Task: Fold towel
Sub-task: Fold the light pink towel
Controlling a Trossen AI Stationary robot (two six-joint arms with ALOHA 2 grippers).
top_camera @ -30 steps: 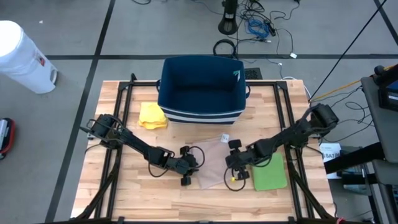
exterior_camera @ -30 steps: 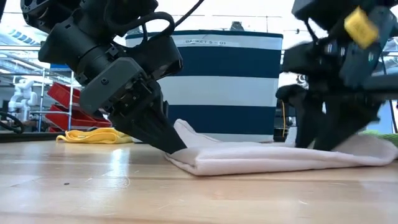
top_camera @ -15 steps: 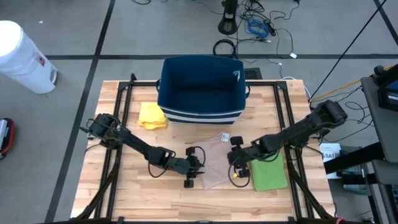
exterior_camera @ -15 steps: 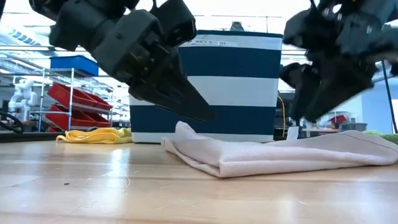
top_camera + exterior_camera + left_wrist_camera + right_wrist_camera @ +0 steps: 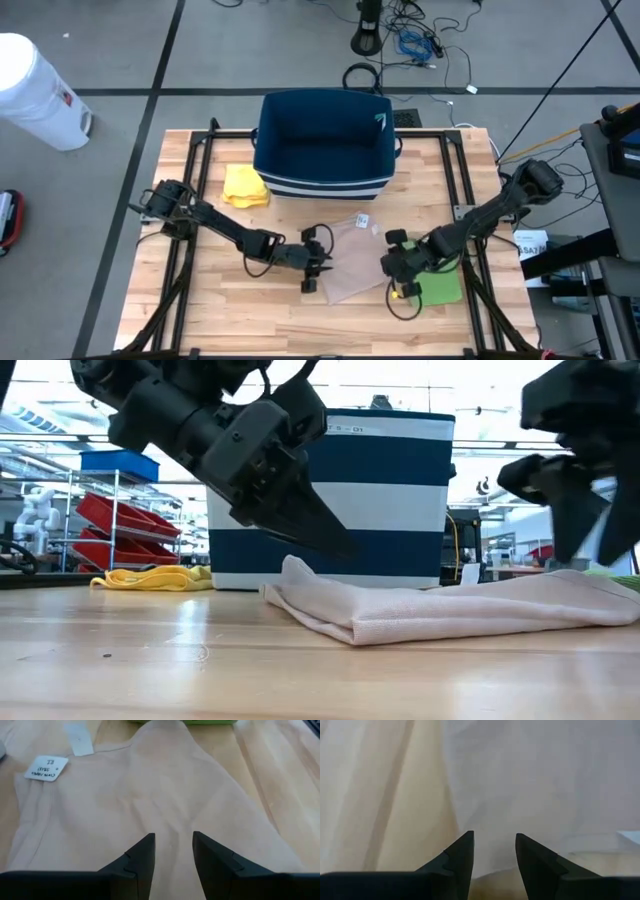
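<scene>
High view: the beige towel [image 5: 352,262] lies folded on the wooden table [image 5: 210,300], in front of the blue basket [image 5: 322,142]. The left gripper [image 5: 318,274] hangs at its left edge, the right gripper [image 5: 398,268] at its right edge, beside a green cloth [image 5: 440,285]. In both wrist views the fingers [image 5: 142,856] stand apart above the towel, gripping nothing. A yellow cloth [image 5: 244,186] lies left of the basket.

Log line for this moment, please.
towel: folded, flat on table | left hand: open, above towel edge, empty | right hand: open, at opposite edge, empty
</scene>
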